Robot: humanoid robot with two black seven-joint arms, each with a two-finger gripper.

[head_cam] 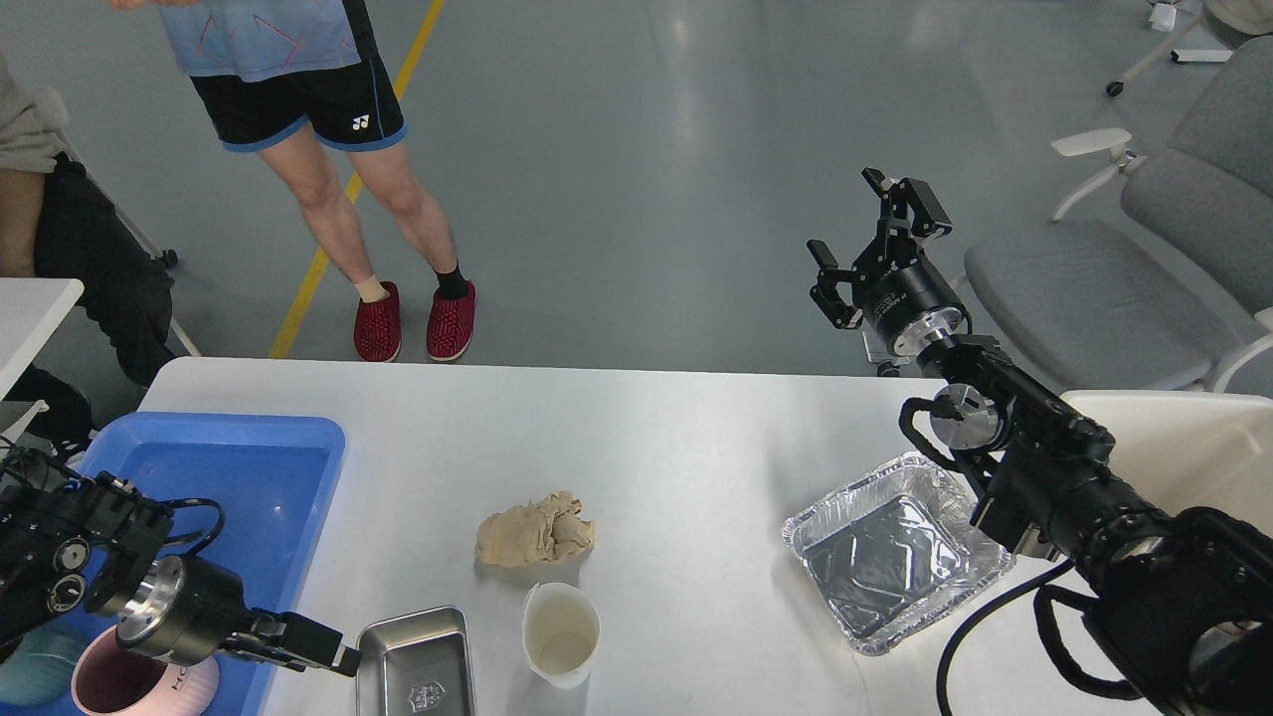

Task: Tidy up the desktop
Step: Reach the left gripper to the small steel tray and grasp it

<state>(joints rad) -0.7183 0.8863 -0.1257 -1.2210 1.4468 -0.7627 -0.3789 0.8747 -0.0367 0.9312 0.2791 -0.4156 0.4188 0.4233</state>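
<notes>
The white desktop holds a crumpled tan paper wad, a white paper cup, a small steel tray at the front edge and an empty foil tray to the right. My left gripper is low at the front left, its tips by the steel tray's left rim. I cannot tell if its fingers are open or shut. My right gripper is open and empty, raised beyond the table's far right edge.
A blue plastic tray on the left holds a pink cup and a teal item. A person in red slippers stands behind the table. A grey chair is at the right, a smaller white table corner at the left.
</notes>
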